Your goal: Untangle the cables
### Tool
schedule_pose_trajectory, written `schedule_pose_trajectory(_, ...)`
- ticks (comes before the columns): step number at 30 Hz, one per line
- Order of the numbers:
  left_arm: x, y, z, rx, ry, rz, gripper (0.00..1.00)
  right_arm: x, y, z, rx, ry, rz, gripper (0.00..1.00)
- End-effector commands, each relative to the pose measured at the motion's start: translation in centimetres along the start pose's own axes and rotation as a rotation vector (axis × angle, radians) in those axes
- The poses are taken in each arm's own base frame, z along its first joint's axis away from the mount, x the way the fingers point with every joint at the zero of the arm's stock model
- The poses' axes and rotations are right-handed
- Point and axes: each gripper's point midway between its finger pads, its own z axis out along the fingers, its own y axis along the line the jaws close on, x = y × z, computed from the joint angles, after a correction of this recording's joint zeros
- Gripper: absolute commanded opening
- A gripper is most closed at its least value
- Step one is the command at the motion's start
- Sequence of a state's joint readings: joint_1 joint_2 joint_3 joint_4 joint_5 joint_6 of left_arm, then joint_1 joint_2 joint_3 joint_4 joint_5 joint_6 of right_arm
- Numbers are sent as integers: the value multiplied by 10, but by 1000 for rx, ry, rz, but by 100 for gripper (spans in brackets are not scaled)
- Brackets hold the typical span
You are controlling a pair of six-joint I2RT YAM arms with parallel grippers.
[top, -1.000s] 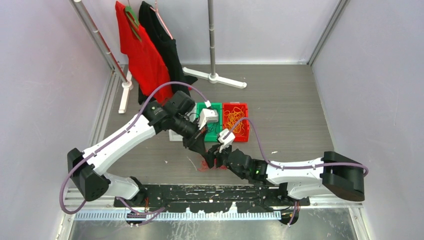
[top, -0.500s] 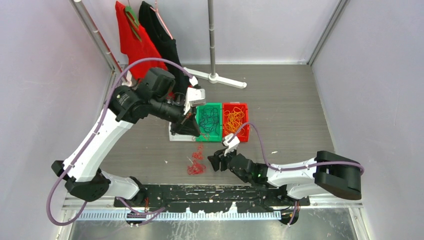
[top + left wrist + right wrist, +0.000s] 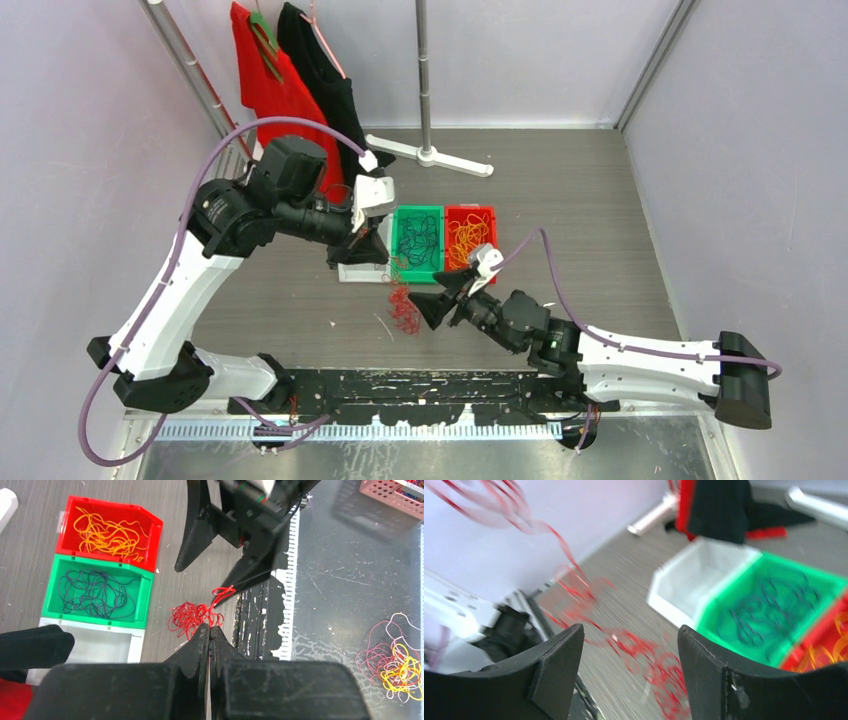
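Observation:
The red cable [image 3: 404, 308] is a loose wad, strung up from the floor below my left gripper [image 3: 380, 258]. In the left wrist view my left gripper [image 3: 210, 628] is shut, seemingly pinching a thin red strand, with the red wad [image 3: 192, 617] just beyond its tips. My right gripper [image 3: 436, 306] is open and empty, right of the wad. In the right wrist view [image 3: 630, 630] the blurred red cable [image 3: 649, 660] lies past its spread jaws. The orange-yellow cable [image 3: 466, 238] lies in a red bin [image 3: 488, 272]. The dark cable [image 3: 418, 240] lies in a green bin [image 3: 402, 213].
A white bin [image 3: 100, 644] stands next to the green one, under my left arm. A rack with red and black shirts [image 3: 300, 90] and a stand base [image 3: 430, 155] are at the back. A pink-yellow wire wad [image 3: 397, 662] lies beyond the table's edge rail.
My left gripper rose and drew back left from the wad, pulling red strands up. My right gripper opened wider and rose. The red wad shifted toward the bins.

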State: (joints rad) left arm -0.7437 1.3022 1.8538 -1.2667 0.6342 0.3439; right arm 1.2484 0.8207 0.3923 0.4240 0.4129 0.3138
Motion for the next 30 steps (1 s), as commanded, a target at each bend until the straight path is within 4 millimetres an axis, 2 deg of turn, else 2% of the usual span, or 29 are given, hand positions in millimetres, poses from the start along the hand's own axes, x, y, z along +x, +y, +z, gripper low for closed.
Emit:
schedule_pose_trajectory(1,-1,4,1,-22,-20,12,0,-70,65,12,-227,-93,-52,74)
schedule_pose_trajectory(4,4,0,3,2,-9,-3,0,-78,86,26,-290,-87,-82,74)
schedule_pose_trajectory(7,6,-2,4,17,-5,-11,0,-79,94,39,-306,-101,-92,73)
schedule_pose_trajectory(11,2,-11,2,55,-18,-22,0,-76,88,58,-244,-122,-110,68)
schedule_pose_trajectory(14,-8,-19,-5,80,-45,-18,0,-62,79,67,-214,-123,-105,61)
schedule_pose_trajectory(16,-15,-22,-10,83,-60,-12,0,-50,74,69,-206,-110,-93,56)
schedule_pose_trajectory(20,-30,-17,-22,20,-96,31,0,-6,55,72,-160,-35,-84,41)
schedule_pose_trajectory(25,-57,-10,-45,-83,-175,110,0,43,31,73,-95,46,-68,39)
schedule_pose_trajectory(30,-89,5,-76,-251,-256,200,0,83,15,71,-55,109,-50,40)
